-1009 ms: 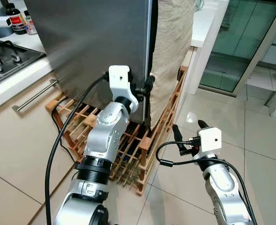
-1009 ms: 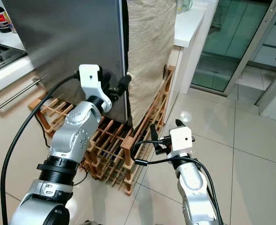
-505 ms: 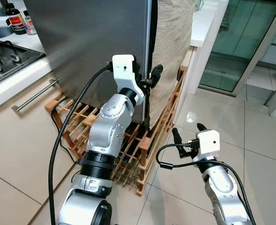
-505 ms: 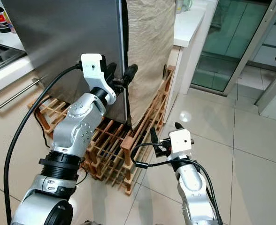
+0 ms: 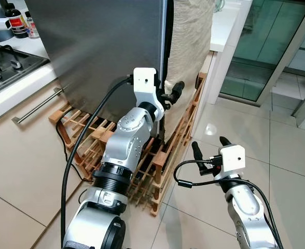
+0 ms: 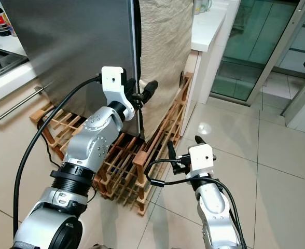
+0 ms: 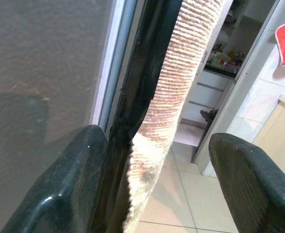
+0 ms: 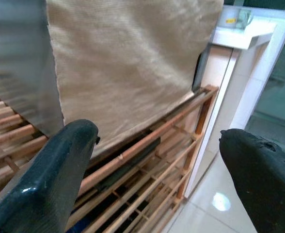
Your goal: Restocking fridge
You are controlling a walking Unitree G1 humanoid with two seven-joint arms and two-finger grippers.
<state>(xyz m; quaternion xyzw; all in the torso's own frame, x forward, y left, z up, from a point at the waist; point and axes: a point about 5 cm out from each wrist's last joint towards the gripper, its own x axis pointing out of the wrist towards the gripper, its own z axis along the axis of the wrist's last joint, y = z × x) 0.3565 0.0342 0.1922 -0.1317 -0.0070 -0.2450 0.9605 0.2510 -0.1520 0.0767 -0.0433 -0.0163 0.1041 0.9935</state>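
Left hand at the fridge door's edge

The fridge [image 5: 106, 46] fills the upper left, its top cut off. The left hand [image 5: 169, 94], fingers spread, straddles the door edge beside a hanging cloth [image 5: 191, 41]. The right hand [image 5: 209, 150], also spread, hovers over bare floor tiles [image 5: 277, 140] at lower right.

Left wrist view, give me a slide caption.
Open left gripper straddles the fridge door edge and the beige woven cloth hanging beside it.
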